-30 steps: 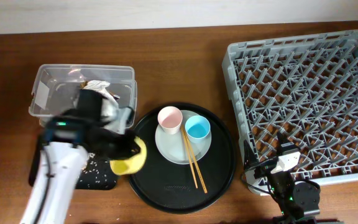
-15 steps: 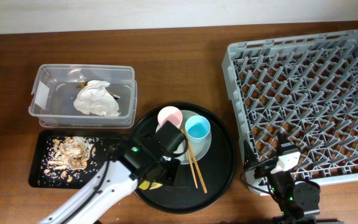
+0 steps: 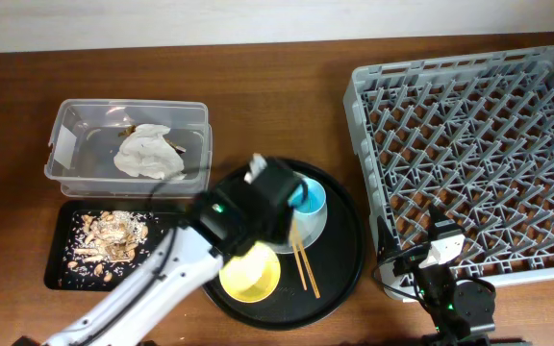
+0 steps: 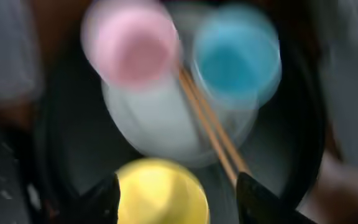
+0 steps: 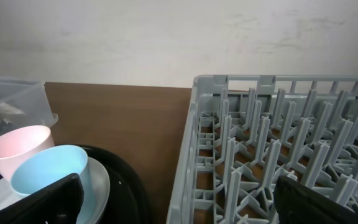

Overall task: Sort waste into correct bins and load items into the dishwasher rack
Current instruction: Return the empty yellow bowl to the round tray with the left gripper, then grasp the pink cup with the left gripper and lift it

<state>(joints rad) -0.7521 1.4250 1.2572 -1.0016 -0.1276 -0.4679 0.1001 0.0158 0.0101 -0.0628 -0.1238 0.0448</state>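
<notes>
My left gripper (image 3: 273, 195) hovers open over the cups on the round black tray (image 3: 346, 258), holding nothing. In its blurred wrist view the yellow bowl (image 4: 161, 193) sits upright below and between the spread fingers (image 4: 106, 200). The pink cup (image 4: 132, 50), blue cup (image 4: 235, 62) and chopsticks (image 4: 213, 134) rest on the grey plate (image 4: 157, 127). From overhead the bowl (image 3: 250, 272) stands at the tray's front. White tissue (image 3: 147, 154) lies in the clear tub (image 3: 65, 144). Food scraps (image 3: 109, 235) lie in the shallow black tray (image 3: 157, 274). My right gripper (image 5: 179, 208) is open beside the rack (image 3: 469, 144).
The rack's left wall (image 5: 194, 149) stands right before the right gripper, with the round tray's rim to its left. Bare wood shows between the tub and the rack, and along the table's back edge.
The left arm swung the yellow bowl from over the shallow black tray to the round tray, set it down upright, opened, and moved toward the cups. The right arm stayed still.
</notes>
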